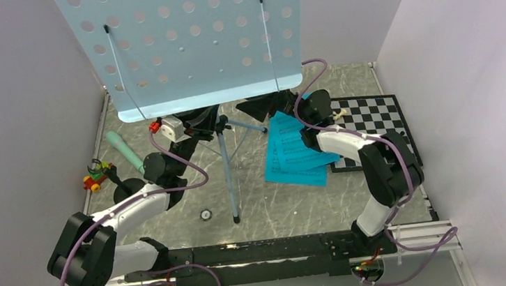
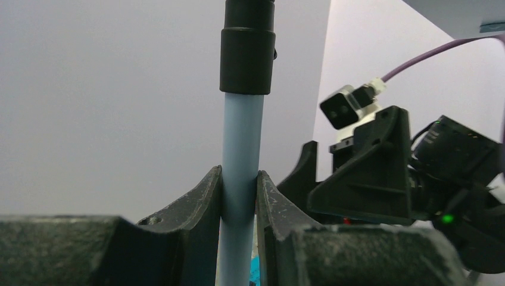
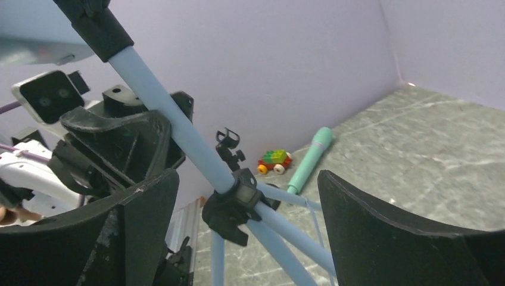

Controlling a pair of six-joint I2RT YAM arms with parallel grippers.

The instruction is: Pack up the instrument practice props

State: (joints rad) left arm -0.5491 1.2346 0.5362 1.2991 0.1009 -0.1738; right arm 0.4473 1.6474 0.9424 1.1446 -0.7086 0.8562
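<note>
The pale-blue music stand stands upright on its tripod legs [image 1: 230,180], and its perforated tray [image 1: 184,37] fills the top of the overhead view. My left gripper [image 2: 239,179] is shut on the stand's pole [image 2: 243,128], just below a black collar; from above it [image 1: 196,124] sits under the tray. My right gripper [image 3: 247,179] is open, its fingers wide on either side of the tripod hub [image 3: 235,199] without touching it. Turquoise music sheets [image 1: 296,149] lie flat beside the right arm. The mint-green microphone [image 1: 123,150] lies at the left wall.
A black-and-white chessboard [image 1: 374,121] lies at the right, partly under the sheets. A small toy car [image 1: 96,175] of blocks sits by the left wall near the microphone. A black clip holder [image 3: 229,143] rises behind the hub. Purple walls enclose the floor on three sides.
</note>
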